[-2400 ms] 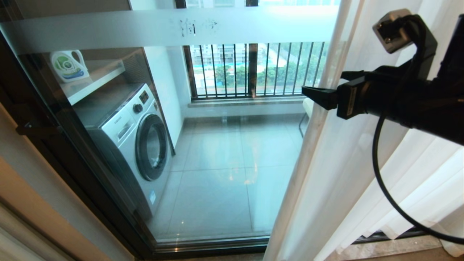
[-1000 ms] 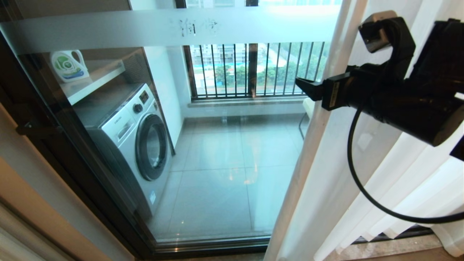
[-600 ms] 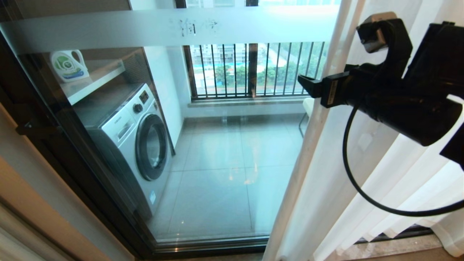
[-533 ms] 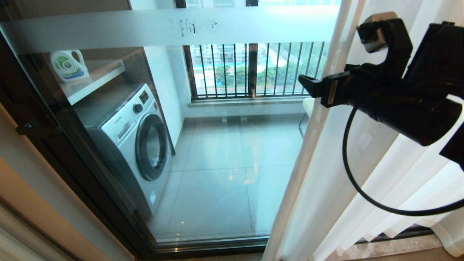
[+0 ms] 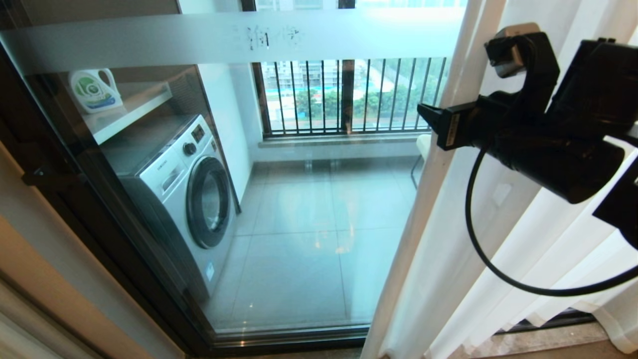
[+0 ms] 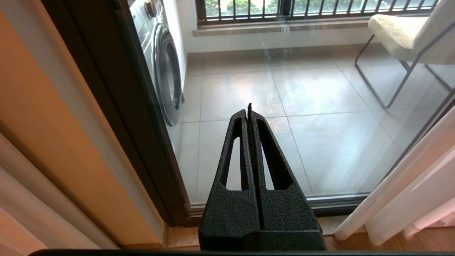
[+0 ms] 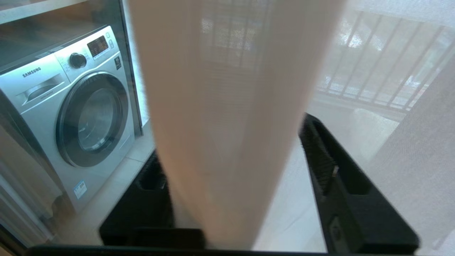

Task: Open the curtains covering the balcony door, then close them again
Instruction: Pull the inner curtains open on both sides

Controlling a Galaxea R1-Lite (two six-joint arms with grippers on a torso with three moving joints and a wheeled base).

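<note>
The balcony door (image 5: pixel 299 224) is a glass panel in a dark frame with a frosted band (image 5: pixel 149 40) across its top. The sheer white curtains (image 5: pixel 448 239) hang bunched at the right, leaving most of the glass bare. My right gripper (image 5: pixel 429 115) reaches in from the right at the curtain's hemmed edge. In the right wrist view that edge (image 7: pixel 227 89) hangs between the open jaws of the right gripper (image 7: pixel 231 138), and one finger (image 7: pixel 327 167) stands clear of the fabric. My left gripper (image 6: pixel 249 110) is parked low and shut on nothing, pointing at the glass.
Behind the glass stand a washing machine (image 5: pixel 189 189), a shelf with a detergent bottle (image 5: pixel 94 89), a barred railing window (image 5: pixel 349 94) and a chair (image 6: pixel 401 32). A tan drape (image 6: pixel 35 124) hangs at the left. A black cable (image 5: pixel 478 234) loops below my right arm.
My right gripper has edged slightly to the left at the curtain's hem and its wrist has tipped a little. The curtain, the door and the left arm have not moved.
</note>
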